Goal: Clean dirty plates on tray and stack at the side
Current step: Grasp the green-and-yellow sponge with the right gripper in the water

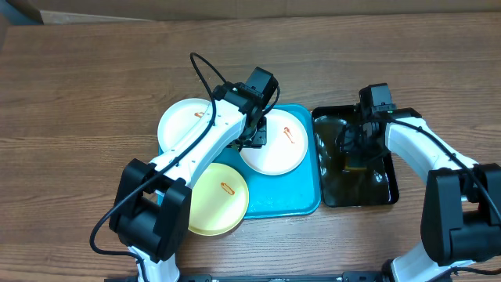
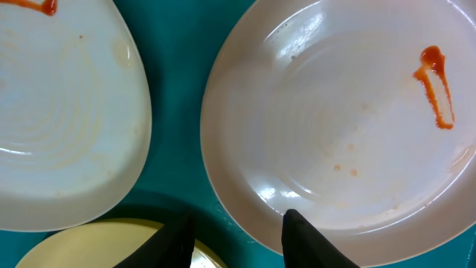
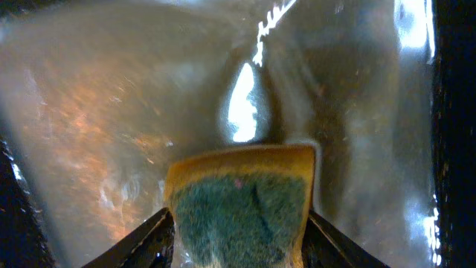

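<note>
left gripper (image 2: 238,217) gaped empty beside a white plate (image 2: 335,112); at three o'clock, right gripper (image 3: 239,223) flanked a sponge (image 3: 242,186) (grip unclear) in the black tray (image 1: 356,197).

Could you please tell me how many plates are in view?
3: far-left white plate, central white plate, near-left yellow-green plate, all on the tray. None seems hidden.

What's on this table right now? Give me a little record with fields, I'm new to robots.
blue tray: three plates lie on it
left white plate: orange-red smear
right white plate: orange-red smear
yellow-green plate: orange-red smear
black tray: glossy, looks wet inside
left jaws: open, over the right white plate's rim
right jaws: part open around a sponge in the black tray
</note>
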You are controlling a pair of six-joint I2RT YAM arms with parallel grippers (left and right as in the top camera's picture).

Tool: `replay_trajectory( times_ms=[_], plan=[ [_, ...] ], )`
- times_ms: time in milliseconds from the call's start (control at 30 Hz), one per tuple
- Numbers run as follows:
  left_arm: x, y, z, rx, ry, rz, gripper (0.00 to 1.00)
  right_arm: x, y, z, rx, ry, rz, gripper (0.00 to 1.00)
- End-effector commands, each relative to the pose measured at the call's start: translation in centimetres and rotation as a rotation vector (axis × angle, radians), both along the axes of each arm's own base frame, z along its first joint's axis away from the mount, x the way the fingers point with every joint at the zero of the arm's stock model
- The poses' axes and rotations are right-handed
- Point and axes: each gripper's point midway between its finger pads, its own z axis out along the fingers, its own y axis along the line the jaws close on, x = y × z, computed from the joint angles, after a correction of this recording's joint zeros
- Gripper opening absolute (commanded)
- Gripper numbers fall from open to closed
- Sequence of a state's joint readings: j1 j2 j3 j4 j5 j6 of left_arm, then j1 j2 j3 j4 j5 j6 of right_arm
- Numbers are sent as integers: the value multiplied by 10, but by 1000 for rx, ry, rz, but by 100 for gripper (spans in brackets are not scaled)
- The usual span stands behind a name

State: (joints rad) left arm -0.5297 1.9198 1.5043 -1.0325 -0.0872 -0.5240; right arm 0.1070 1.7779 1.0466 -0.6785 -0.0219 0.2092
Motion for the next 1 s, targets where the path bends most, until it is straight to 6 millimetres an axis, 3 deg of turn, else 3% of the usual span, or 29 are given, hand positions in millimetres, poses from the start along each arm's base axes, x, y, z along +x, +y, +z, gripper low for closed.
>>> replay_trajectory(
  times_ms=[0,233,333,733,967],
  plan=[
    [-9,7,-17,24,30,8,39,13,4,7,10,-38,5,54],
    [-14,21,-47,46,44,31,33,13,4,7,10,-37,5,50],
    [-11,25,-47,35,47,46,26,13,4,7,9,-37,5,49],
    [-7,13,-60,-31,65,47,27,13,4,7,10,-40,5,50],
    [-6,13,-60,-33,63,48,21,13,4,7,10,-38,5,50]
  ],
)
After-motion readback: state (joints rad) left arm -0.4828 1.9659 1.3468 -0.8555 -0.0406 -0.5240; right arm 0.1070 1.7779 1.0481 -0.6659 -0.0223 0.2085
